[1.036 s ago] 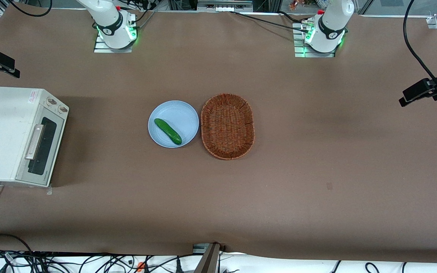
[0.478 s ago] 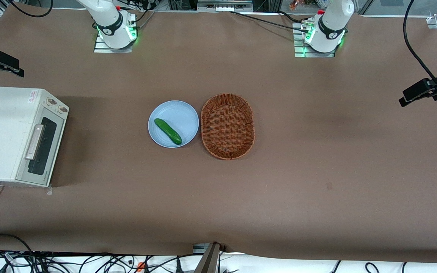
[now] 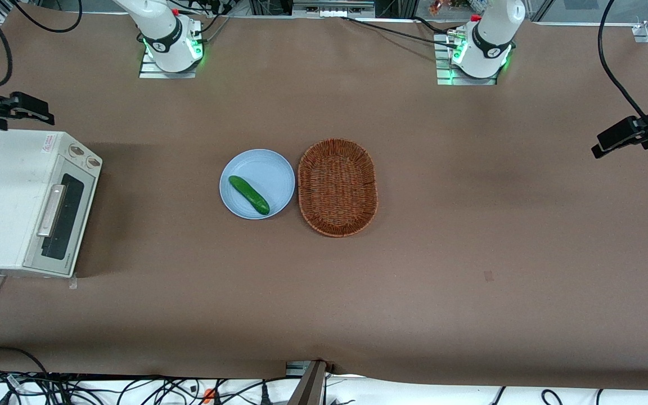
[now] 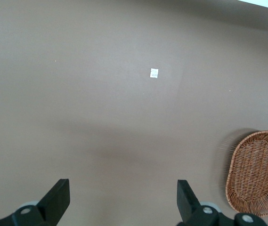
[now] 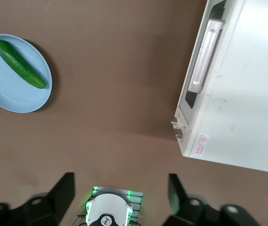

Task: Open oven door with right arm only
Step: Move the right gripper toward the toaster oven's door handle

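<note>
The cream-white toaster oven stands at the working arm's end of the table. Its oven door, with dark glass and a long silver bar handle, is shut. It also shows in the right wrist view, door and handle, with the two knobs beside it. My right gripper hangs in the air above the oven's corner that is farthest from the front camera, apart from the door. In the right wrist view the gripper is open and empty, fingers wide apart.
A light blue plate with a green cucumber lies mid-table, beside a brown wicker basket. The plate and cucumber also show in the right wrist view. The working arm's base stands farthest from the front camera.
My right gripper has moved a little nearer the front camera, over the oven's top corner. More of the wrist now shows. The oven door has not moved.
</note>
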`<state>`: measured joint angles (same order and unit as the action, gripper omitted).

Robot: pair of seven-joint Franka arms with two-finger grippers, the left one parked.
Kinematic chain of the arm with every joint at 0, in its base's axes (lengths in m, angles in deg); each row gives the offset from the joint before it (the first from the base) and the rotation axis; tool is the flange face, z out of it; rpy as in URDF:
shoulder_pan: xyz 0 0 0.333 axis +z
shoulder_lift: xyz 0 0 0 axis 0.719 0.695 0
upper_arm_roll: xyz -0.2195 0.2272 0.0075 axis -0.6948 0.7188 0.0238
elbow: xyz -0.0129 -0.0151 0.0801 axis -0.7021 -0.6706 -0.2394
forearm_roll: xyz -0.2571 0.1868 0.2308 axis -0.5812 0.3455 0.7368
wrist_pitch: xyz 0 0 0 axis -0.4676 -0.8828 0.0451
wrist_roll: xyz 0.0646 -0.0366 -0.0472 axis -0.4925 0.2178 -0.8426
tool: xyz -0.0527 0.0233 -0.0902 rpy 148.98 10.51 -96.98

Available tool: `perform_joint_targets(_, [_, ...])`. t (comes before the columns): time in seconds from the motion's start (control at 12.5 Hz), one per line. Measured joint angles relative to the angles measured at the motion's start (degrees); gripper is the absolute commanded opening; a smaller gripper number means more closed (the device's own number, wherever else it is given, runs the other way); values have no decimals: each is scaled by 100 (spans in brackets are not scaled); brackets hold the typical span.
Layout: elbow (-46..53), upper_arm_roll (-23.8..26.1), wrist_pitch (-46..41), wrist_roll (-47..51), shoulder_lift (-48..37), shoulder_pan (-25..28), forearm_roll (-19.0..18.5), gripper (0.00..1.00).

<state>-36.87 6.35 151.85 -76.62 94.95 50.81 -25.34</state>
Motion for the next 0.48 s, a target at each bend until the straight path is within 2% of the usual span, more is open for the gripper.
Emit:
perform_joint_targets(0.24, [-196, 9, -4, 0, 91, 139, 0, 34])
perform_joint_targets(0.48, [-299, 12, 18, 3, 295, 270, -19, 19])
